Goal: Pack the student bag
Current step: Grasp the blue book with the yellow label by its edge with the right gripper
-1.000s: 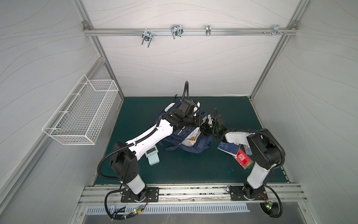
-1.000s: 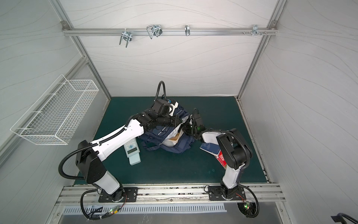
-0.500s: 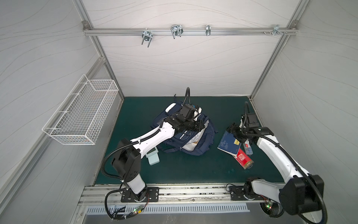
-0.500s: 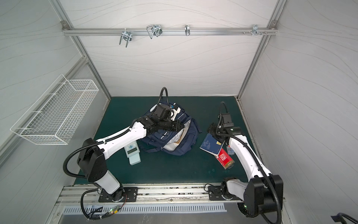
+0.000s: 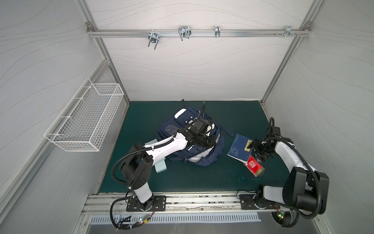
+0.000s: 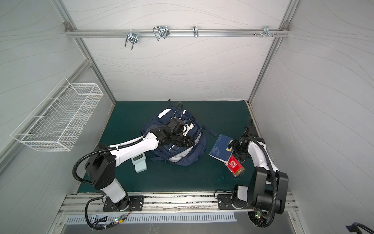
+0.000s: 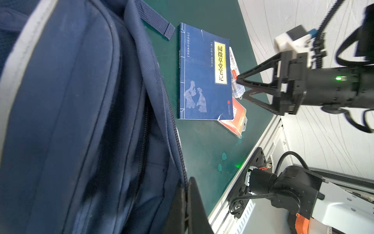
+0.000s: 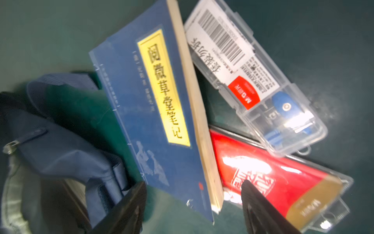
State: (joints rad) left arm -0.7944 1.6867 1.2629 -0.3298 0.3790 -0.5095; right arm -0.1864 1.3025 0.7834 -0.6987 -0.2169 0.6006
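Green mat [image 5: 182, 178], left hand [image 7: 186, 183] apparently pinching student bag [image 5: 211, 160], right hand [image 8: 193, 183] spread over book [image 5: 239, 147].

**Even light above, blur and glare at the wrists**

Both top views are bright and evenly lit from above. The pale walls spread the light, and the arms throw only soft shadows on the green mat [image 5: 232, 121]. The frame posts [image 5: 118, 81] splay toward the picture corners. The right wrist view is smeared throughout, with white glare on the red pouch [image 8: 263, 168] and the clear plastic case [image 8: 253, 85]. In the left wrist view the book [image 7: 202, 81] is sharp, while the student bag [image 7: 70, 121] is close, dark and soft.
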